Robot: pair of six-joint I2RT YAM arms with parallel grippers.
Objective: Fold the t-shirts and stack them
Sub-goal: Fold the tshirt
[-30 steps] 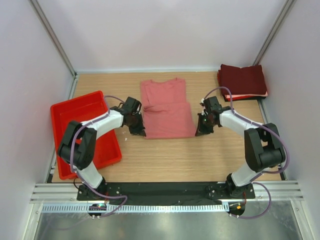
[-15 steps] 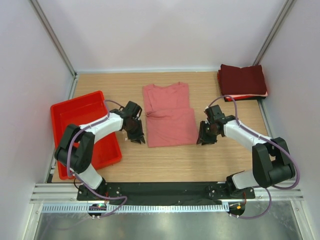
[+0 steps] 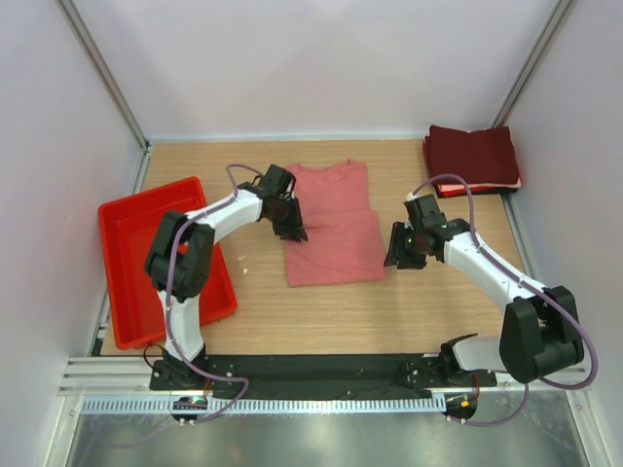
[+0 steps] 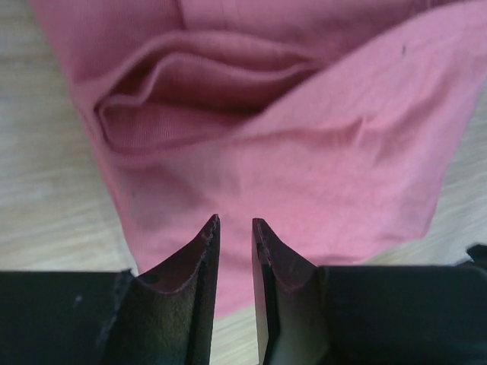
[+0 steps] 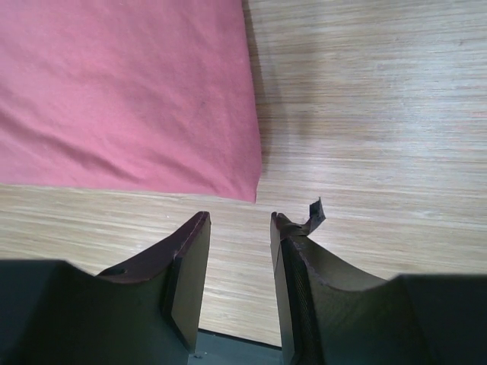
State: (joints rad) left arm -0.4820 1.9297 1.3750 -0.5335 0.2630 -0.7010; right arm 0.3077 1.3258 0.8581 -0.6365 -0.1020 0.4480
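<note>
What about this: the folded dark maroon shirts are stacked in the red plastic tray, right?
No. The folded dark maroon shirts are stacked on the wooden table's far right corner, not in the red plastic tray; the top view shows it.

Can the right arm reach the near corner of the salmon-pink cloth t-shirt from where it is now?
Probably yes: its fingers stand apart just beside the salmon-pink cloth t-shirt, only bare wooden table between.

A pale wooden table [image 3: 321,311] stands boxed in by plain white walls [image 3: 321,58], with grey metal posts [image 3: 102,70] in the far corners, a ridged metal rail [image 3: 97,375] along its near edge, and soft, even light.
</note>
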